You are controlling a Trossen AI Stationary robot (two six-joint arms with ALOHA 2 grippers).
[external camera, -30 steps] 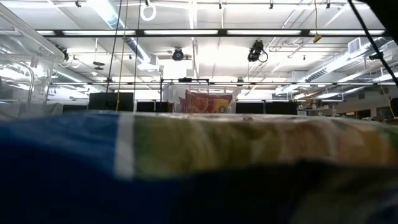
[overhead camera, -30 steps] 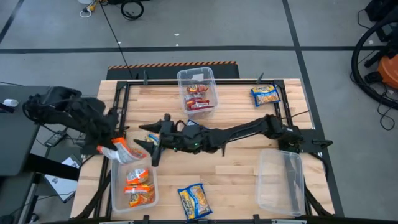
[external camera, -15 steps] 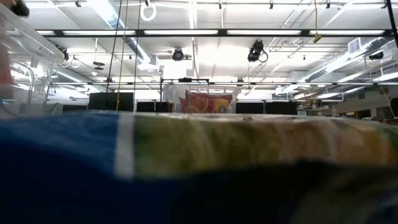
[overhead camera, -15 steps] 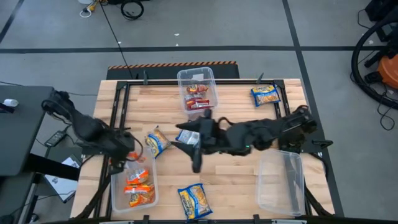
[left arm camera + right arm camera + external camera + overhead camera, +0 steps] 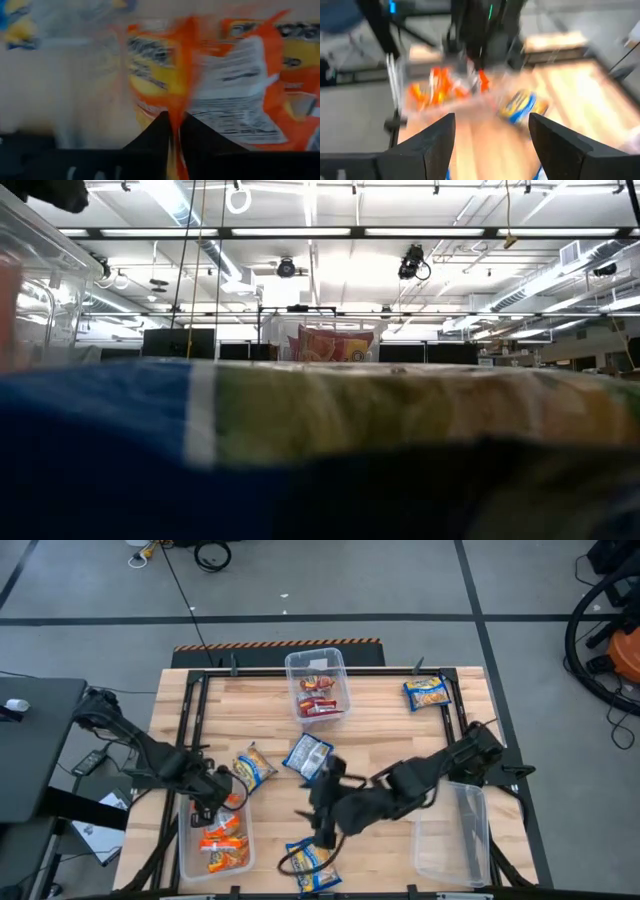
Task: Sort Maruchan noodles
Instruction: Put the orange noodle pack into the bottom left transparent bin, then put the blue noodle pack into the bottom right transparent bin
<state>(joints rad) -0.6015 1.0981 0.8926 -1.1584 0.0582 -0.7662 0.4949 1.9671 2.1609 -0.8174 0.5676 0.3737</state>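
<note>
Orange packets [image 5: 220, 840] are lying in the clear bin [image 5: 185, 845] at the near left corner of the wooden table [image 5: 380, 730], and the left tool [image 5: 222, 802] is hanging just over that bin's far end. In the left wrist view, an orange packet edge [image 5: 176, 107] is running straight up from between its two dark fingers [image 5: 150, 137], which are standing close together; whether they are gripping it or letting it go cannot be told.

Red packets [image 5: 318, 700] are sitting in a second clear bin [image 5: 340, 665] at the far middle of the table. A third clear bin [image 5: 452, 835] is standing at the near right.

Four blue and yellow packets are lying loose on the wood: one [image 5: 428, 692] at the far right, one [image 5: 254, 768] just beside the left tool, one [image 5: 307, 754] in the middle, and one [image 5: 308, 862] at the near edge.

The right tool [image 5: 318, 820] is reaching across the middle of the table, between the middle packet and the near-edge packet, its fingers [image 5: 432, 145] spread wide with nothing between them.
</note>
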